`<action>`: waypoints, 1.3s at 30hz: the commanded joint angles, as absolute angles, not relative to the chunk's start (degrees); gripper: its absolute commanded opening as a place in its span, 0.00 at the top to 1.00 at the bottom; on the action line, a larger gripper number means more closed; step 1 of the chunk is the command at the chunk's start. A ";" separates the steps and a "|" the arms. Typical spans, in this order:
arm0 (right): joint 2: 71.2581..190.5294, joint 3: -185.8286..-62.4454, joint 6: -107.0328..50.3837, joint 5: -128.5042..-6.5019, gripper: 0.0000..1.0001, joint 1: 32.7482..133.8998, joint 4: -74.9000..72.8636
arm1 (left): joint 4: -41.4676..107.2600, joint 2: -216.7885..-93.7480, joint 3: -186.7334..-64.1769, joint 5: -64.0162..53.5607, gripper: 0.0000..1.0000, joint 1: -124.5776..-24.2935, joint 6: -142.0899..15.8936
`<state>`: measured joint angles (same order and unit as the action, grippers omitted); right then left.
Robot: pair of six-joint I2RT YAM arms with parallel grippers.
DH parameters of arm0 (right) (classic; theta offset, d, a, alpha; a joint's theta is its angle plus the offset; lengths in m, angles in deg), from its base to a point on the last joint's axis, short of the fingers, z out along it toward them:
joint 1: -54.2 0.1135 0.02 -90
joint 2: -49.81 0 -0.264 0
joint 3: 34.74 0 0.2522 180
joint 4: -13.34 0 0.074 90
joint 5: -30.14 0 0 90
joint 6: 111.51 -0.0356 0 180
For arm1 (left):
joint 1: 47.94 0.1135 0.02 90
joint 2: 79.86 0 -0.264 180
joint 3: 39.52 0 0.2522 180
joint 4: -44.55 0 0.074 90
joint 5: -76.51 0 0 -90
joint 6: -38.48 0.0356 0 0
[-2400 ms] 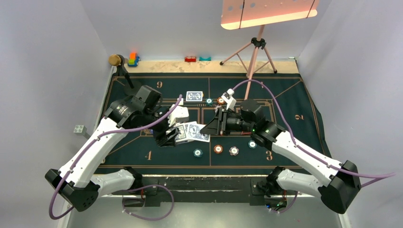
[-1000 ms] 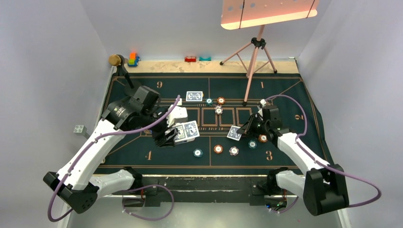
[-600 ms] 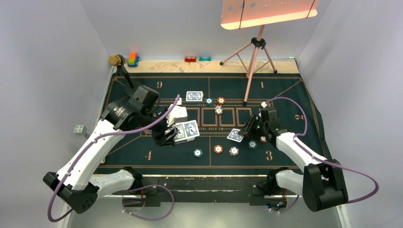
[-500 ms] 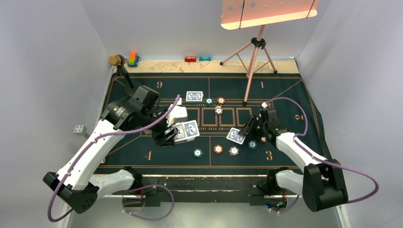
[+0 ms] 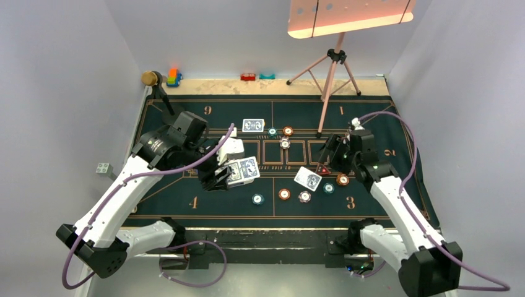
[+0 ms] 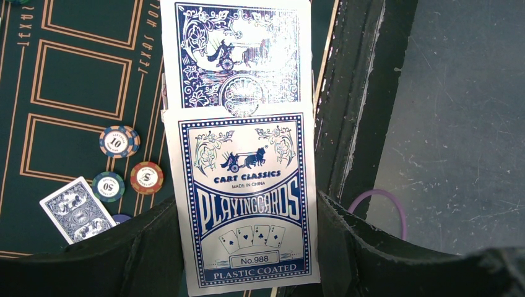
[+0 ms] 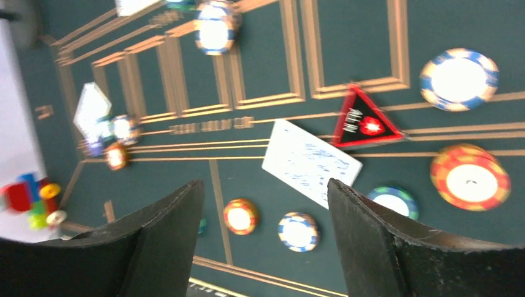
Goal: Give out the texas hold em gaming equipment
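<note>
Right gripper (image 7: 263,185) wide open, empty; card (image 5: 308,179) lies flat, long axis diagonal; left gripper (image 5: 228,177) clamps deck (image 6: 247,185)

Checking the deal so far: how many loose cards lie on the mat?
2. One card lies at the far middle of the mat; the second card lies beside the red triangle. Others may be hidden.

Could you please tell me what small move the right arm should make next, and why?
Probably swing the right pincer across toward the left pincer: it is open, the dealt card lies on the felt mat, and a top card protrudes from the held card box.
</note>
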<state>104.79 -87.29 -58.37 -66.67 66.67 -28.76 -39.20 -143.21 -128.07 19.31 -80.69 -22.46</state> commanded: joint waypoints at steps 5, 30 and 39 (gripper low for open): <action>105.90 -97.77 -65.15 -91.95 0.13 78.03 -14.34 | -38.05 -142.21 -129.78 21.88 1.00 -80.42 -23.64; 121.16 -102.50 -74.57 -93.48 0.11 100.34 7.58 | -36.40 -142.41 -128.45 23.51 1.00 -80.38 -25.42; 120.58 -100.02 -76.17 -94.02 0.41 100.34 7.97 | -36.53 -142.01 -128.33 23.75 1.00 -80.38 -25.49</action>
<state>121.86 -100.31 -75.14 -93.86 100.22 5.12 -38.66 -143.21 -128.05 21.23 -80.69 -24.97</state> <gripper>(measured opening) 0.623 0.701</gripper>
